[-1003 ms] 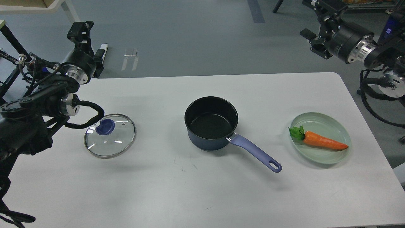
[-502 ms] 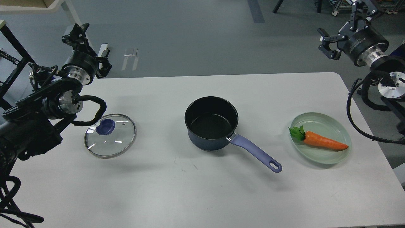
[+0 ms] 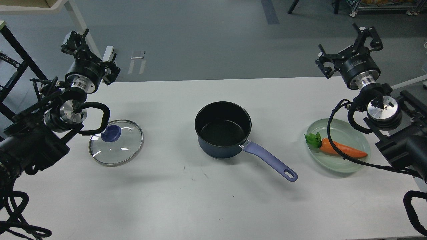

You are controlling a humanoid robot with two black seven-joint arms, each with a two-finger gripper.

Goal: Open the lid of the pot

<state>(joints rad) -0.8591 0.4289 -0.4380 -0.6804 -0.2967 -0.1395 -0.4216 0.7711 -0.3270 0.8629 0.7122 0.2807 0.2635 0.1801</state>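
Nearest the robot, the white counter (image 3: 206, 200) lay bare. Further in, at the centre, stood the dark pot (image 3: 222, 130), open and seemingly empty, its purple handle (image 3: 270, 161) pointing toward four o'clock. At nine o'clock from the pot, well apart from it, the glass lid (image 3: 115, 142) lay flat on the counter with its blue knob (image 3: 111, 133) up. At three o'clock sat a pale green plate (image 3: 333, 165) holding a carrot (image 3: 337, 148); a black cable of the right arm crossed in front of both.

Judged from this, the lid was already off and set down, but the task looked to be just starting, with the right arm moving in toward the plate.

Farthest, the left gripper (image 3: 88, 55) hung past the counter's back edge at about ten o'clock, its fingers spread and holding nothing. The right gripper (image 3: 350, 46) was raised at two o'clock, its fingers also apart and empty.

The lower parts of both arms were cut off by the view's edges, and the pot's far inner wall was too dark to make out.
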